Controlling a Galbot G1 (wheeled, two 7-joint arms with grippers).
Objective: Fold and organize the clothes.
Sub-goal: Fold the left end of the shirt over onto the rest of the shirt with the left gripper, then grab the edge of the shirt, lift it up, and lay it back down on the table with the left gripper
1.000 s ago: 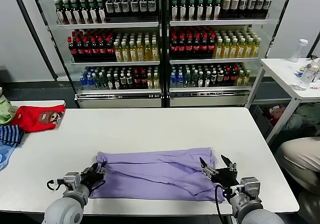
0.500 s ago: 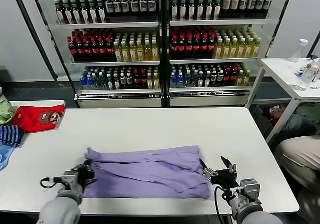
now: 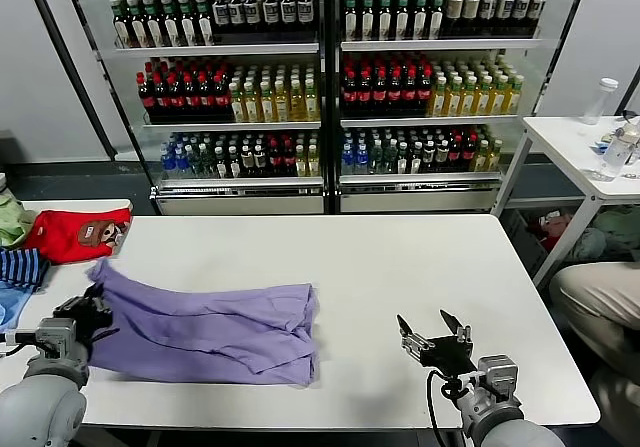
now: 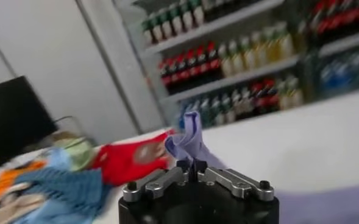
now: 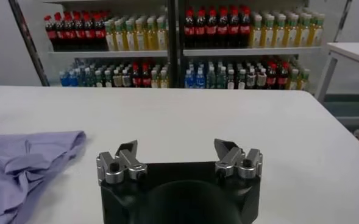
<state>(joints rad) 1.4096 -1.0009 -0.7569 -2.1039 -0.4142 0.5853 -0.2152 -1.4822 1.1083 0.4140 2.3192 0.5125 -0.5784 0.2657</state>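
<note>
The lavender T-shirt (image 3: pixel 210 332) lies folded in a long band on the left half of the white table (image 3: pixel 400 257), its print hidden. My left gripper (image 3: pixel 92 305) is shut on the shirt's left end near the table's left edge; the pinched cloth (image 4: pixel 190 139) sticks up between its jaws in the left wrist view. My right gripper (image 3: pixel 432 333) is open and empty over bare table at the front right, well clear of the shirt's right end (image 5: pixel 27 161).
A red bear-print garment (image 3: pixel 75 235), a navy-striped garment (image 3: pixel 20 267) and other clothes lie on a side table at the far left. Drink coolers (image 3: pixel 320 87) stand behind the table. A second white table (image 3: pixel 575 137) with bottles stands at the right.
My left gripper has dragged the shirt leftward across the table by its left end. The shirt's right end has slid away from my right gripper, which stayed open in place.
</note>
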